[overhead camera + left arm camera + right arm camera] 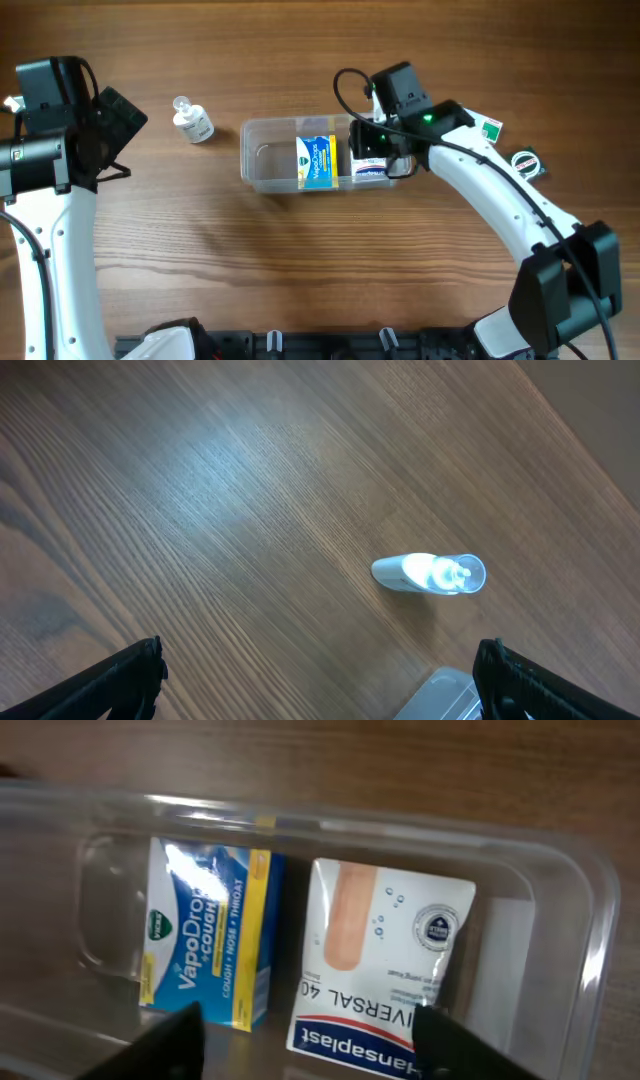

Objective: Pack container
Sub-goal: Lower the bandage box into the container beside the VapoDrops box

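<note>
While the container (262, 160), centred on the surface (300, 260), holds a cough-drop box (318, 160) and a plaster box (380, 970), a small bottle (192, 120) lies unpacked nearby; right gripper (368, 150) above the container and left gripper (320, 655): fingers apart, empty.

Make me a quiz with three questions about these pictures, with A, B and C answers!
1. Where is the small bottle compared with the container?
A. inside it
B. on the table beside it, on the left arm's side
C. on top of it

2. How many boxes lie in the container?
A. none
B. one
C. two

3. How are the left fingers?
A. open, holding nothing
B. shut on the bottle
C. shut on a box

Answers:
1 B: the bottle lies on bare wood, apart from the container.
2 C: a blue-and-yellow VapoDrops box and a plaster box lie side by side.
3 A: they stand far apart with only table between them.
</note>
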You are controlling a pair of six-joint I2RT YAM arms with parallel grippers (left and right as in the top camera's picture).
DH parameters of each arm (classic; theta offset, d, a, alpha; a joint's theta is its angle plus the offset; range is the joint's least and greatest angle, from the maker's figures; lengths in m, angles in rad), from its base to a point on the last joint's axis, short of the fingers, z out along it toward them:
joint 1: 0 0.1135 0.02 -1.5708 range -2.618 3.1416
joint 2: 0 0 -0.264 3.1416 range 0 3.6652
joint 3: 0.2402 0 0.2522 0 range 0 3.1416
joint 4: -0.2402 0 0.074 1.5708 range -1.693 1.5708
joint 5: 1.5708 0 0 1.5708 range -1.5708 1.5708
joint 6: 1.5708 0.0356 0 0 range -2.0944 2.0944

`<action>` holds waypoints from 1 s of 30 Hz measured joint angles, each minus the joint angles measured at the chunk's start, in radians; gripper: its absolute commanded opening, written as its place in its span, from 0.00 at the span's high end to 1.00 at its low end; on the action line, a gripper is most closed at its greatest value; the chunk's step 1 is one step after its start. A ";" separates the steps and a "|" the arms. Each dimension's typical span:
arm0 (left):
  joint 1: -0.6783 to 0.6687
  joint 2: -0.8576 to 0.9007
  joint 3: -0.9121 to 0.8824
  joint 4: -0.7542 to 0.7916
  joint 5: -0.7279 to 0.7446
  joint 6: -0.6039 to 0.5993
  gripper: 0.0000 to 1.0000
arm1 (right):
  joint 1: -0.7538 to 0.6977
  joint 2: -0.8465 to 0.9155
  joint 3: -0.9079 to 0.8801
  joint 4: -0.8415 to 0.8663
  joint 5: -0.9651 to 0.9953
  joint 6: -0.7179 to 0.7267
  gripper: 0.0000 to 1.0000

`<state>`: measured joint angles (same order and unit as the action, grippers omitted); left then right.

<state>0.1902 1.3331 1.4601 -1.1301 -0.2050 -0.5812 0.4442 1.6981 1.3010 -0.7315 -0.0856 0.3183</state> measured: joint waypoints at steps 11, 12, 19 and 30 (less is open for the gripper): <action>0.000 0.000 0.000 0.000 0.000 0.000 0.00 | 0.000 0.021 0.002 -0.043 0.002 0.003 0.95; 0.000 0.000 0.000 0.000 0.000 0.000 0.00 | 0.000 0.032 0.002 -0.054 0.005 0.007 0.96; 0.000 0.000 0.000 0.000 0.000 0.000 0.00 | 0.000 0.114 0.002 -0.065 0.022 0.021 0.96; 0.000 0.000 0.000 0.000 0.000 0.000 0.00 | 0.000 0.205 0.007 -0.063 0.045 0.021 0.96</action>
<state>0.1902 1.3331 1.4601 -1.1301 -0.2050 -0.5812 0.4442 1.9030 1.3083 -0.7948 -0.0406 0.3397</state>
